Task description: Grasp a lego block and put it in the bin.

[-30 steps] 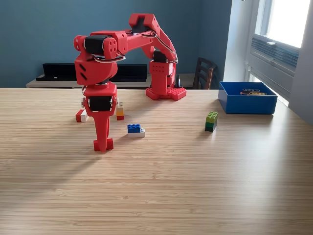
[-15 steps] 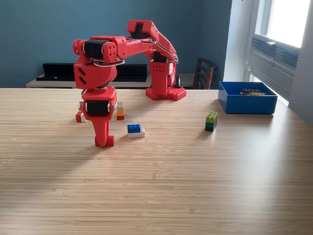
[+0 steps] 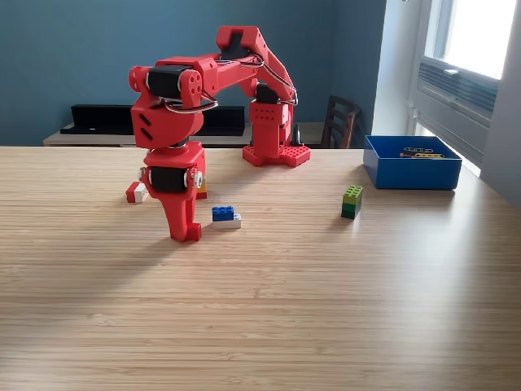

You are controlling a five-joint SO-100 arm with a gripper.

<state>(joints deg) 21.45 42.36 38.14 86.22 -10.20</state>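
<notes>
Arm's slid toward the right of the frame since the last shot, so the tool (image 3: 186,230) now points down at the table (image 3: 326,309) just left of the blue-and-white block (image 3: 225,217). Can't tell if the tool's spread or pressed together from this angle. Green block (image 3: 352,201) sits mid-frame, red-and-white block (image 3: 135,192) at left. The bin (image 3: 411,173) is at the right edge, well apart.
</notes>
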